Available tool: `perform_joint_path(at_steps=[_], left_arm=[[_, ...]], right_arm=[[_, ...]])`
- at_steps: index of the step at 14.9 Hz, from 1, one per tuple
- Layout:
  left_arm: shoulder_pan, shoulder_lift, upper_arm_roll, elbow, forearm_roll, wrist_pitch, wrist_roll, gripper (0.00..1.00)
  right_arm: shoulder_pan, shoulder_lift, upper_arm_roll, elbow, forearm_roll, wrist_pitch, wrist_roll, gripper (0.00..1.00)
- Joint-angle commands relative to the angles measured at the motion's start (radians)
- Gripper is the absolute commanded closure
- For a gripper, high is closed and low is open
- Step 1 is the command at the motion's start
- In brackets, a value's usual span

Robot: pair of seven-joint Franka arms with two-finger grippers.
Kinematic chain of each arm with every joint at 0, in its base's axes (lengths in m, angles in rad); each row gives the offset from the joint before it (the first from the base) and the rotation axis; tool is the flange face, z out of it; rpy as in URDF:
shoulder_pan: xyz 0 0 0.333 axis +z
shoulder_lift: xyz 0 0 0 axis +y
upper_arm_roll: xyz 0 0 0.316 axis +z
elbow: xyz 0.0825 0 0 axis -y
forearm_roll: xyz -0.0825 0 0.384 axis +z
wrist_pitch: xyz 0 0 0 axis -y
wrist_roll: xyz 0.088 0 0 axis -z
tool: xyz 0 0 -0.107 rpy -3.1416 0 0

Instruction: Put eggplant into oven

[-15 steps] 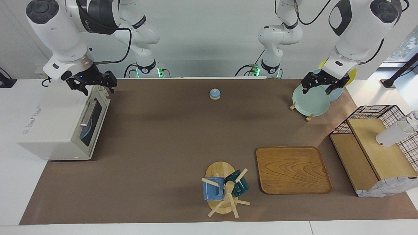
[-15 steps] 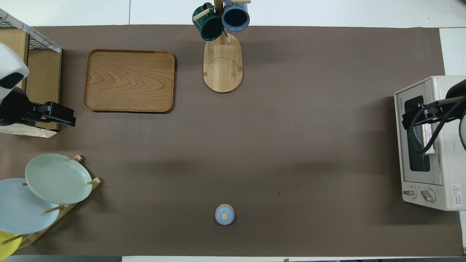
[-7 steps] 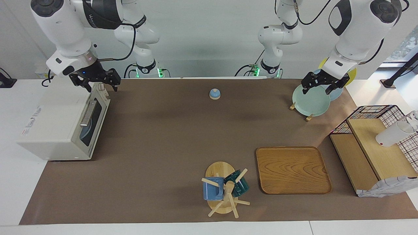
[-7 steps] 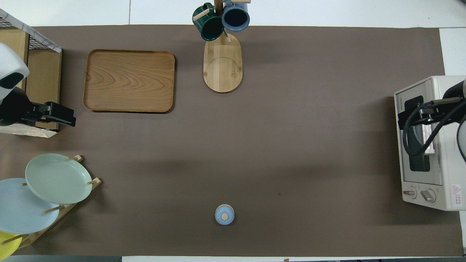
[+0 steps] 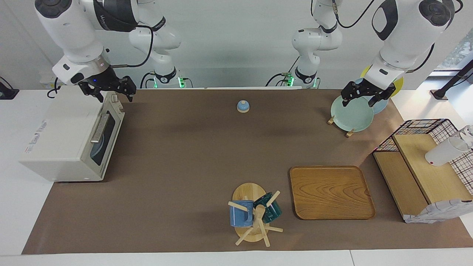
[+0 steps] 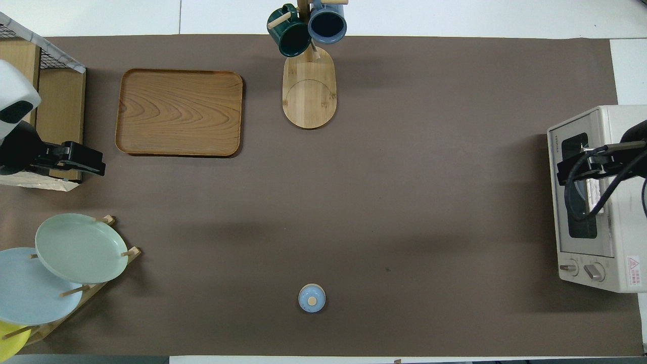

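Since a sec ago, right gripper (image 5: 107, 92) has barely moved, high by the oven (image 5: 70, 138), now hanging empty w/ fingers spread over its robot-side corner; oven door is sitting shut, eggplant not visible. Left gripper (image 5: 365, 96) is waiting, fingers apart, empty, high between the green plate (image 5: 351, 115) and the wooden tray.

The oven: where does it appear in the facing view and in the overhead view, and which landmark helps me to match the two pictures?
Facing view: the oven stands at the picture's left edge, at the right arm's end of the table, door shut.
Overhead view: the oven stands at the picture's right edge, partly cut off.
Shared landmark: the small blue lid, near the robots at mid-table.
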Motion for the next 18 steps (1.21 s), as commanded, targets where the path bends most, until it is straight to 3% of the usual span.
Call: perform_joint_path(at_steps=[1, 18], left_arm=[[0.011, -0.011, -0.008, -0.005, 0.003, -0.010, -0.008, 0.00], [0.011, -0.011, -0.008, -0.005, 0.003, -0.010, -0.008, 0.00]], right_arm=[[0.013, -0.034, -0.017, -0.040, 0.015, 0.005, 0.006, 0.00], [0.011, -0.023, -0.023, -0.017, 0.061, 0.044, 0.009, 0.00]])
